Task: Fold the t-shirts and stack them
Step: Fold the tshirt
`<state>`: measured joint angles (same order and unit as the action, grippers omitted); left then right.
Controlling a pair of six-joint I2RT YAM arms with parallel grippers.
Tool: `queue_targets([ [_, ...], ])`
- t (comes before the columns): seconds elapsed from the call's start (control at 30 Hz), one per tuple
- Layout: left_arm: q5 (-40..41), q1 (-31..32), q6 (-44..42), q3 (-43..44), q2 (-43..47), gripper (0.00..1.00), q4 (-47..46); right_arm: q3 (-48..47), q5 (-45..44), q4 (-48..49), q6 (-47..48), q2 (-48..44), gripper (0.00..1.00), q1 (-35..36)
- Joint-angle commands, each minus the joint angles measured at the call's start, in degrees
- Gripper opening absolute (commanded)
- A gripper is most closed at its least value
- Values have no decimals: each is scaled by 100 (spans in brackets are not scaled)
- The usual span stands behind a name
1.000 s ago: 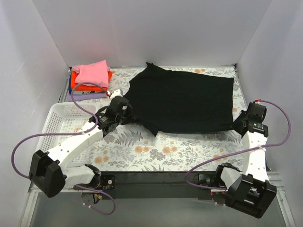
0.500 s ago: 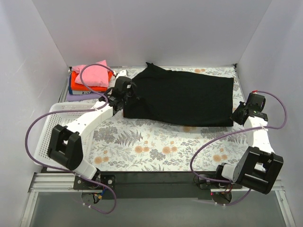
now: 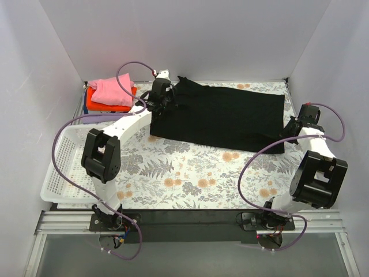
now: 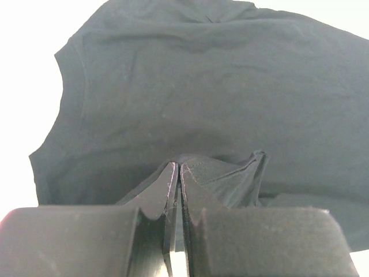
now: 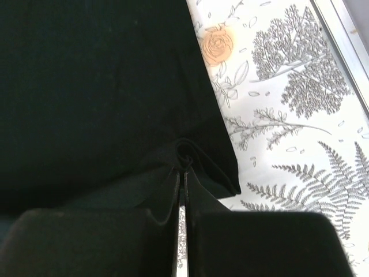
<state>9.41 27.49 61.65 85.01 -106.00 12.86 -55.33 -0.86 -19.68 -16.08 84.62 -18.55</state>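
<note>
A black t-shirt (image 3: 222, 115) lies spread over the far half of the flowered tablecloth (image 3: 190, 173), its near part folded back over itself. My left gripper (image 3: 163, 103) is shut on the shirt's left edge, and the left wrist view shows a pinch of black cloth (image 4: 199, 167) bunched at the closed left gripper (image 4: 177, 168). My right gripper (image 3: 290, 130) is shut on the shirt's right edge; in the right wrist view a fold of the black t-shirt (image 5: 98, 86) curls at the tip of the right gripper (image 5: 183, 167). A pink t-shirt (image 3: 112, 89) tops a stack with an orange one (image 3: 109, 107) at the back left.
A white mesh basket (image 3: 63, 161) sits at the left edge of the table, just in front of the stack. White walls close in the back and both sides. The metal table rail (image 5: 340, 34) runs close by the right gripper.
Both arms have swung away from the near edge toward the back, carrying the shirt's near edge over onto its far part; the shirt now covers a narrower band.
</note>
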Motion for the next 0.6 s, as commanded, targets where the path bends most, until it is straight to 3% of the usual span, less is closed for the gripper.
queue_targets([
  [0.0,44,-112,-276,497,-193,0,-117,-460,42,263,105,229,1,88],
  [0.57,17,-428,-487,1430,-1230,0,-161,-918,-238,263,175,1109,1,264],
])
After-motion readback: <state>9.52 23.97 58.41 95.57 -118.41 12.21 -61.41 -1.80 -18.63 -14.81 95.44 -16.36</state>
